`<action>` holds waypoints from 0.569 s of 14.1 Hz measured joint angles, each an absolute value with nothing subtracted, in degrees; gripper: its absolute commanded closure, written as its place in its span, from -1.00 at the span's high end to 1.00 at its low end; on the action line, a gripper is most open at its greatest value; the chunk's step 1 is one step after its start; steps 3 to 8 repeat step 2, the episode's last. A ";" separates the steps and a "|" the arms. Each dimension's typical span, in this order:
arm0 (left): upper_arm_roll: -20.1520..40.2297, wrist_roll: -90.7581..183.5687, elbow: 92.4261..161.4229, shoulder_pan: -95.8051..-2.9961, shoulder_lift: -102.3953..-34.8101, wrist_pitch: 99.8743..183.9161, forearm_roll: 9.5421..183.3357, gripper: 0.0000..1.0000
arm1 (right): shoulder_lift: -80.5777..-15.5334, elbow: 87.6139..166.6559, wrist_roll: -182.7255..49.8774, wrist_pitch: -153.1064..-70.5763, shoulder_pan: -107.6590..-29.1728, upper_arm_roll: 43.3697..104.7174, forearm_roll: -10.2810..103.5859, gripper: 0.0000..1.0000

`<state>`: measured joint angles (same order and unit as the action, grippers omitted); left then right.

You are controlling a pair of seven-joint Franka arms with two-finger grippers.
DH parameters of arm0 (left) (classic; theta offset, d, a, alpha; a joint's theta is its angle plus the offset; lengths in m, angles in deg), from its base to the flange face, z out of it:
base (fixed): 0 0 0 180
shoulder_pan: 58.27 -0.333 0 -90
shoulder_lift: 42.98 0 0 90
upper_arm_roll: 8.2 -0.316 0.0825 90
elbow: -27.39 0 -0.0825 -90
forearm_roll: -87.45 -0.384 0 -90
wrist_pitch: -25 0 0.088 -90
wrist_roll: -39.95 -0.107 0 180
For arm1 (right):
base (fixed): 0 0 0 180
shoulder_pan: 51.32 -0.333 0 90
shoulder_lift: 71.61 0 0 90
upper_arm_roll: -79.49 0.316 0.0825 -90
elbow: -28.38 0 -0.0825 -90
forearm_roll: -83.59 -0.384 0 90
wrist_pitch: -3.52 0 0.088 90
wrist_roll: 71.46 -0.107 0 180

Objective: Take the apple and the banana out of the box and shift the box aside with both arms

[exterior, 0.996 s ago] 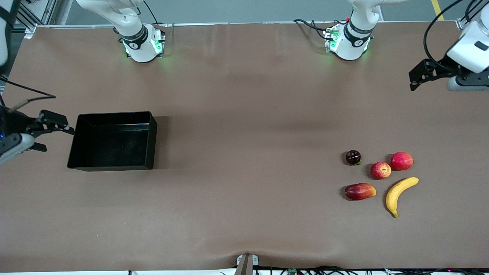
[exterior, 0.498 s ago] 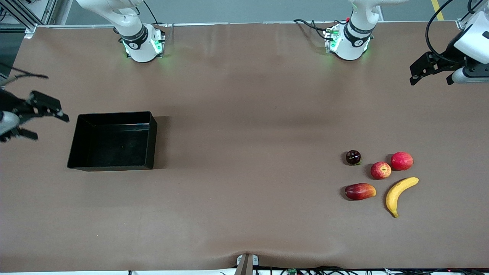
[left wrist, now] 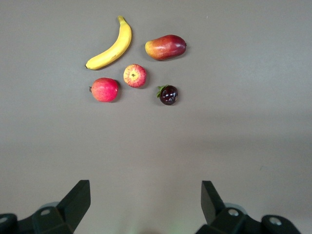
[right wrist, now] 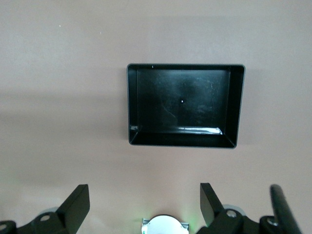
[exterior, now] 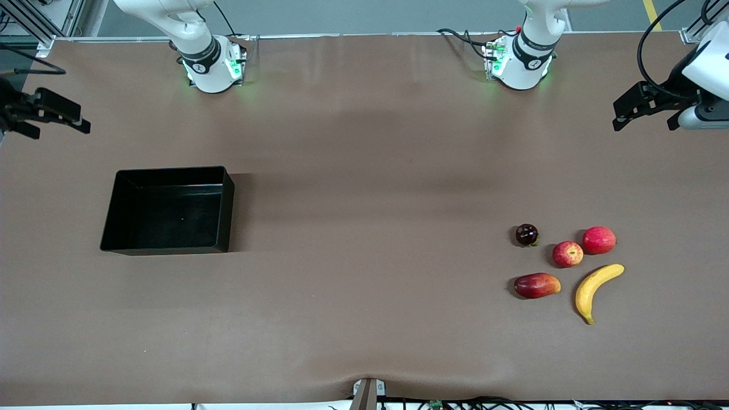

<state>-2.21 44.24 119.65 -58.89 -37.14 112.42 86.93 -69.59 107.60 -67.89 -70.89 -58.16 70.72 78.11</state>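
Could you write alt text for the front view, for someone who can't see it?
An empty black box sits on a brown table toward the right arm's end, while the banana, the apple and three other fruits lie grouped toward the left arm's end. The right gripper and left gripper hover open above the table's two ends, holding nothing.

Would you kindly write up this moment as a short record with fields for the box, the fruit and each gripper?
box: empty, on the table toward the right arm's end
apple: on the table toward the left arm's end, among the other fruit
banana: on the table beside the apple, nearer the front camera
other fruit: red round fruit, mango, dark plum, all outside the box
left gripper: open, empty, over the table edge at its own end
right gripper: open, empty, over the table edge at its own end
task state: fruit out, box set aside
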 measured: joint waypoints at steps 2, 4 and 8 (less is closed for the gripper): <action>-2.24 44.24 118.80 -58.93 -37.52 112.34 86.93 1.00 | -71.42 110.00 -67.91 -71.14 -58.02 70.77 78.23 1.00; -2.24 44.24 118.80 -58.93 -37.52 112.34 86.93 1.00 | -71.42 110.00 -67.91 -71.14 -58.02 70.77 78.23 1.00; -2.24 44.24 118.80 -58.93 -37.52 112.34 86.93 1.00 | -71.42 110.00 -67.91 -71.14 -58.02 70.77 78.23 1.00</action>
